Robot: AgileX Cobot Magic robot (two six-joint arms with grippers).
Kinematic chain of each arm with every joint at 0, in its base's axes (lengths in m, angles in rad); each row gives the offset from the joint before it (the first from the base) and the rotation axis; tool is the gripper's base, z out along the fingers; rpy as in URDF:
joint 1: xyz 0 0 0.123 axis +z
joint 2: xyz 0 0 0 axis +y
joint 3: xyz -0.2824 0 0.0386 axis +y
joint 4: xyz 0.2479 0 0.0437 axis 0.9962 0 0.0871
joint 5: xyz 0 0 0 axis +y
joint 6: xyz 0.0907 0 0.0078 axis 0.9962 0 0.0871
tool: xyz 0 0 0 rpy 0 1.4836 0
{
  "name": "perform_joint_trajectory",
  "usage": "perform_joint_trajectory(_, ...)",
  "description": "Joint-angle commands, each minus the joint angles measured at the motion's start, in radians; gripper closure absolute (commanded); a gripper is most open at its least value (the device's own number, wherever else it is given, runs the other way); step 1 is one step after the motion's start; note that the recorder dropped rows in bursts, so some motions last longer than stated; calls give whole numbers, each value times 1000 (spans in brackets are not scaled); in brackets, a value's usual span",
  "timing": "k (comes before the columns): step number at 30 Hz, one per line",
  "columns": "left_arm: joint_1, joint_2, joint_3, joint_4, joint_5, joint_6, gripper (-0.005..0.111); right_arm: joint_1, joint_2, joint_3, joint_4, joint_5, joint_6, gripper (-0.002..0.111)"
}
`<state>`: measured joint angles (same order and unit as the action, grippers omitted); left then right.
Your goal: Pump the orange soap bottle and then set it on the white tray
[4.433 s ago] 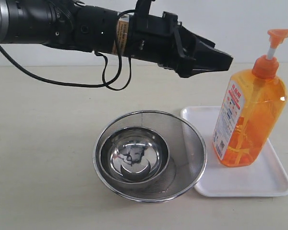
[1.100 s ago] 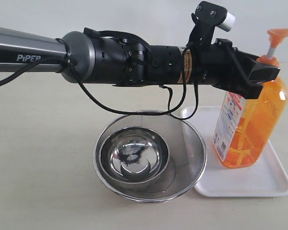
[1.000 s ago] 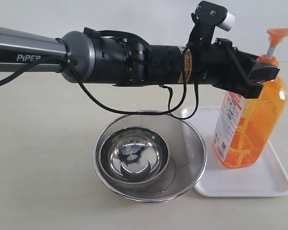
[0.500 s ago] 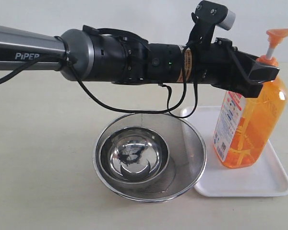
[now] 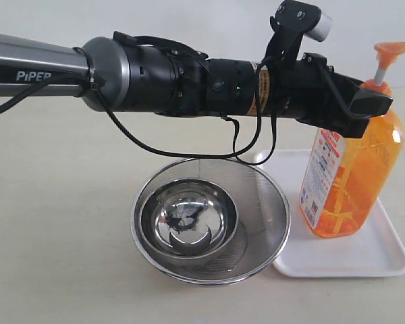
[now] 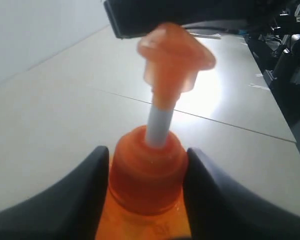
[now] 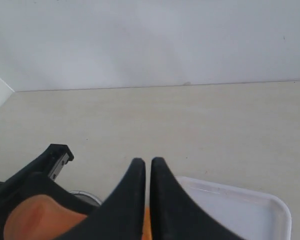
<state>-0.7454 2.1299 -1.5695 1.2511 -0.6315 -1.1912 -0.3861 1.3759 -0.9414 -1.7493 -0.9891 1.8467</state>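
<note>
Upright on the white tray (image 5: 385, 260), the orange soap bottle (image 5: 354, 175) is clamped at its collar by the left gripper (image 6: 146, 165). The right gripper (image 7: 147, 167), pinched shut and empty, hovers over the pump head (image 6: 175, 52). A straight, centred press should keep the bottle from tipping.

The orange soap bottle (image 5: 354, 169) is glossy see-through plastic, and the pump head (image 6: 175, 55) is the same orange plastic on a smooth white stem (image 6: 159, 125). The white tray (image 5: 385, 260) looks like smooth plastic with a slight sheen. The strainer (image 5: 273, 209) is fine steel mesh and the bowl (image 5: 189, 216) inside it is mirror-polished steel. The surface (image 5: 54, 223) is matt beige, and the left claw (image 6: 147, 155) is matt black plastic.
</note>
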Motion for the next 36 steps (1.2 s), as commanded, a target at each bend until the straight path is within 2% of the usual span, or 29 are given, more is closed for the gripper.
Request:
perform_joint_trajectory(1, -3, 13, 10, 31, 18, -51, 102, -4, -9, 10, 5, 0, -14, 108)
perform_joint_trajectory(15, -3, 13, 10, 31, 18, -63, 102, -4, -74, 32, 5, -23, 16, 108)
perform_joint_trajectory(23, -3, 13, 10, 47, 18, -82, 102, -4, -108, 89, 5, 52, 2, 108)
perform_joint_trajectory(36, -3, 13, 10, 47, 18, -86, 102, -4, -112, 91, 5, -10, 32, 108)
